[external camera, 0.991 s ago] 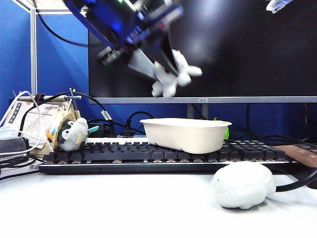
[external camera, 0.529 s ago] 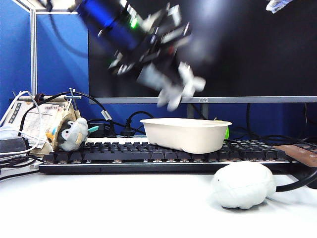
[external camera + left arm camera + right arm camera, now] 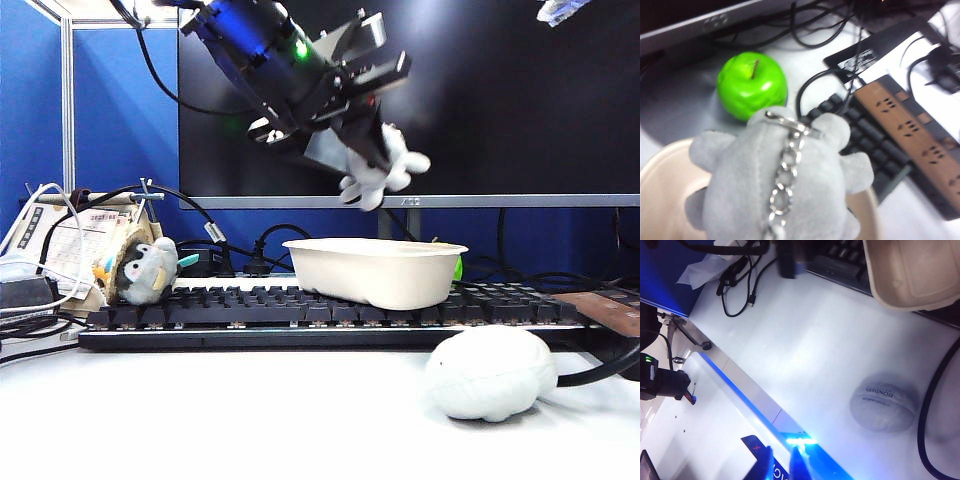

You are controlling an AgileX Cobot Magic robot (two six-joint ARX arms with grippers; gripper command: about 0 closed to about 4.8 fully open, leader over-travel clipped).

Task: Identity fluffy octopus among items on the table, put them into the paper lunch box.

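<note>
Holding fluffy octopus (image 3: 383, 168) above paper lunch box (image 3: 375, 270) | left claw (image 3: 362, 152) clamped on it | right claw (image 3: 777, 464) high over bench (image 3: 250, 410), fingers barely parted, empty

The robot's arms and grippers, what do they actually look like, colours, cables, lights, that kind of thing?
In the exterior view the left arm is black with a glossy blue sheen, carries a small green light and trails a black cable. Its left gripper has dark fingers under a boxy grey camera mount. Of the right gripper the right wrist view shows only two blurred blue fingertips; the exterior view catches just a pale blue-white bit at the top edge.
</note>
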